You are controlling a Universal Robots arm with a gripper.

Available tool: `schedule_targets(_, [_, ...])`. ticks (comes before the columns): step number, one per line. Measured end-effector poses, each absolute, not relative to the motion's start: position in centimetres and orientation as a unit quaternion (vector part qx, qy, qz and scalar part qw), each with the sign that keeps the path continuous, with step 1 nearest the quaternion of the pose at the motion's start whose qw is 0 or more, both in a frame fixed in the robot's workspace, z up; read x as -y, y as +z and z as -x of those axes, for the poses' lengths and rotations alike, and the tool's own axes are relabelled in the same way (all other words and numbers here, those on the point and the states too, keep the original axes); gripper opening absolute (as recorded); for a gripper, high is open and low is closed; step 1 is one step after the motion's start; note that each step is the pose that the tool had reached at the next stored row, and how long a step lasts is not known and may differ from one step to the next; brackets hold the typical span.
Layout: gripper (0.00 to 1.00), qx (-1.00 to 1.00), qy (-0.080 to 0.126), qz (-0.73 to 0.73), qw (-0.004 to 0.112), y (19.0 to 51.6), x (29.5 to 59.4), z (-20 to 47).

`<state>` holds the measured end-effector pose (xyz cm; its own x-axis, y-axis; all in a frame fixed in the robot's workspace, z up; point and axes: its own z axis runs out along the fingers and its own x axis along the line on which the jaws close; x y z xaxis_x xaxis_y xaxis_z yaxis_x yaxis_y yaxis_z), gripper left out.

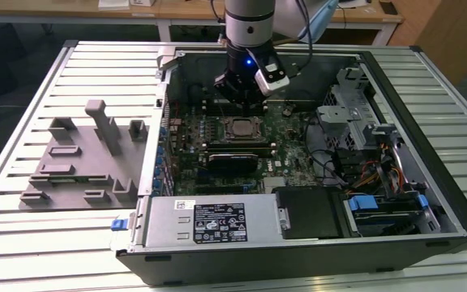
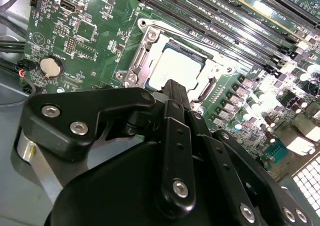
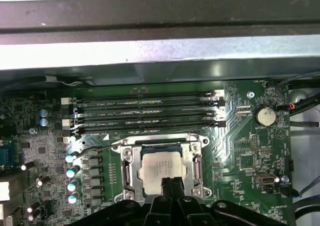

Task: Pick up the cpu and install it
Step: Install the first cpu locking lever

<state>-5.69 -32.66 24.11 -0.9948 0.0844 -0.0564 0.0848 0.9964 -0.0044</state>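
First wrist view: cpu (image 3: pixel 162 168) in socket (image 3: pixel 127 170), hand (image 3: pixel 172 182) close.

Workshop lab: slatted bench (image 1: pixel 47 243), opened computer case (image 1: pixel 298 267)

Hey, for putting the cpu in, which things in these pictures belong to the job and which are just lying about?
Job: cpu, lying in the socket frame; gripper, shut, near it.
Lying about: memory slots; coin battery; grey moulded tray; power supply.

Slatted metal table (image 1: pixel 31 255) carries open computer case (image 1: pixel 298 267); grey fixture tray (image 1: pixel 71 173), perhaps plastic, just beside
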Motion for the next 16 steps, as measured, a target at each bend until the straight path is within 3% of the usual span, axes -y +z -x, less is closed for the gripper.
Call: schedule_targets(16, [0.11, -0.999, -0.003, -0.042, 0.028, 24.1, 32.7, 7.9])
